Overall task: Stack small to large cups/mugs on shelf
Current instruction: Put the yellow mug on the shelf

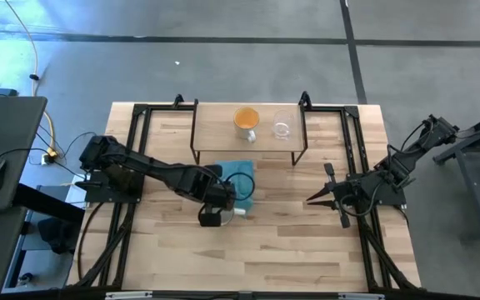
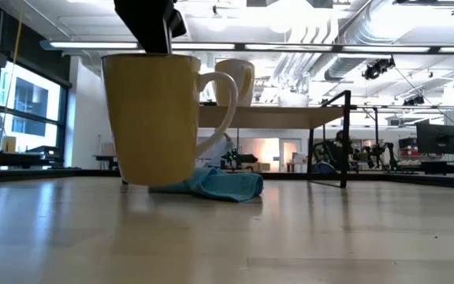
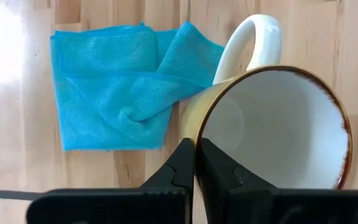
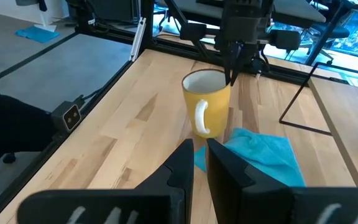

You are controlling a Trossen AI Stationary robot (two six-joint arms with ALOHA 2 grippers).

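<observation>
In the low view the yellow mug [image 2: 150, 118] hides part of the teal cloth [image 2: 219, 183] and part of the orange mug [image 2: 239, 81]; the left gripper [image 2: 158, 39] is cut off above.

**Where everything sits on my table**

From my overhead camera, the shelf [image 1: 248, 125] stands at the table's [image 1: 307, 250] twelve o'clock edge. On it I see the orange mug [image 1: 247, 119], with the glass cup [image 1: 282, 128] just beside it at three o'clock. The cloth [image 1: 238, 177] lies near table centre, in front of the shelf. The yellow mug [image 1: 211, 217] stands at the cloth's seven o'clock, touching it, under my left gripper [image 1: 217, 208]. My right gripper [image 1: 313, 198] is well apart at three o'clock.
</observation>
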